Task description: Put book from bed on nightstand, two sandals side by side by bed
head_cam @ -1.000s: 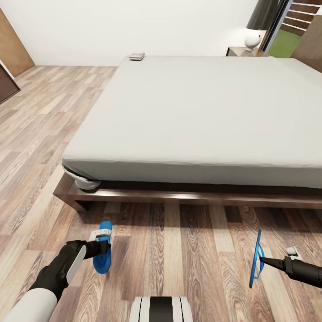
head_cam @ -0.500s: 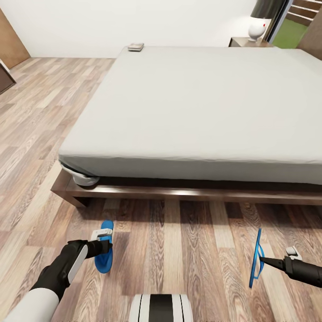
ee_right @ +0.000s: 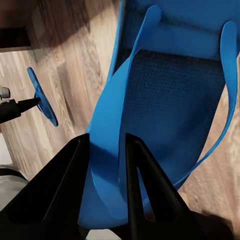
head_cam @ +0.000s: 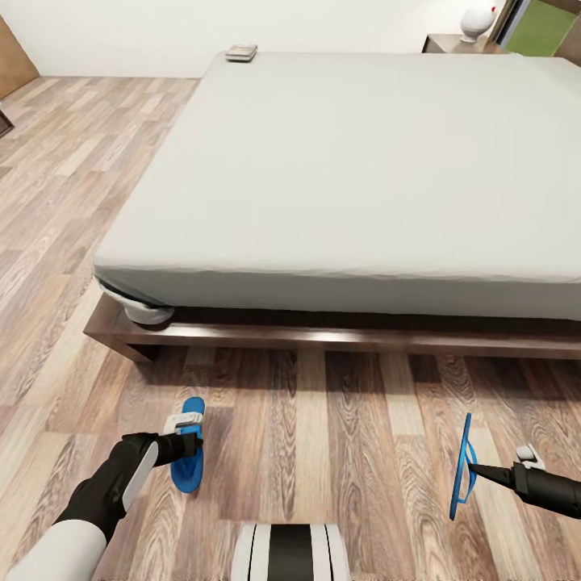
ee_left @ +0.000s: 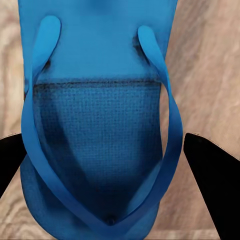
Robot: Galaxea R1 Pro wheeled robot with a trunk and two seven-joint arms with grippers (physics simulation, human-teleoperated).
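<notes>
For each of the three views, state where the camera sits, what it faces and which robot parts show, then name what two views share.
Head view: on the head, looking down over the bed and floor; both arms and a base part show.
Left wrist view: near the left gripper, facing the left sandal; dark fingers flank it.
Right wrist view: near the right gripper, facing the right sandal; fingers pinch its strap.
Shared: head and right wrist views both show the left sandal.

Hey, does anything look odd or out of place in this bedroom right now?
Yes. The right gripper holds one sandal on edge, sole vertical above the floor, while the left gripper carries the other sandal flat. A book lies at the bed's far corner.
</notes>
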